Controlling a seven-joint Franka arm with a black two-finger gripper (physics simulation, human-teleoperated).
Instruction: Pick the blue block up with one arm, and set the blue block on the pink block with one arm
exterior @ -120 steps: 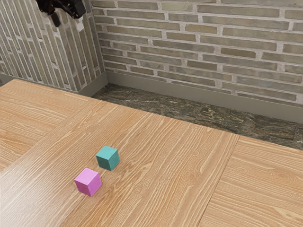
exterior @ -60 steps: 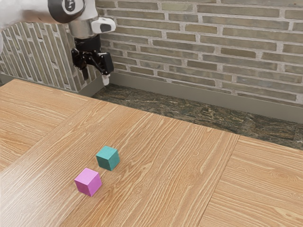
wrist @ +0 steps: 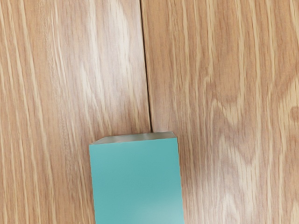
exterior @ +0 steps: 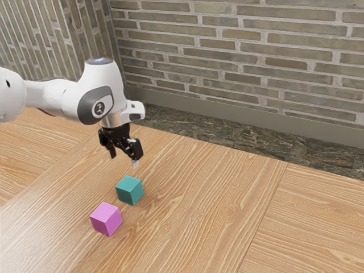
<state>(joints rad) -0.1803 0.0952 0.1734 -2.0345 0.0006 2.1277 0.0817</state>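
Note:
A blue-green block point(exterior: 129, 190) rests on the wooden table point(exterior: 216, 210), with a pink block point(exterior: 106, 218) just in front of it toward the exterior view's left. My gripper point(exterior: 125, 155) hangs a short way above the blue block, fingers apart and holding nothing. In the wrist view the blue block point(wrist: 136, 179) lies directly under my hand on the wood, across a seam between planks.
The table edge runs along a dark stone floor strip point(exterior: 239, 133) below a brick wall point(exterior: 256, 51). Bare wood extends to the exterior view's right of the blocks.
My arm has swung down from the upper left corner of the exterior view to just above the blue block. Neither block has moved.

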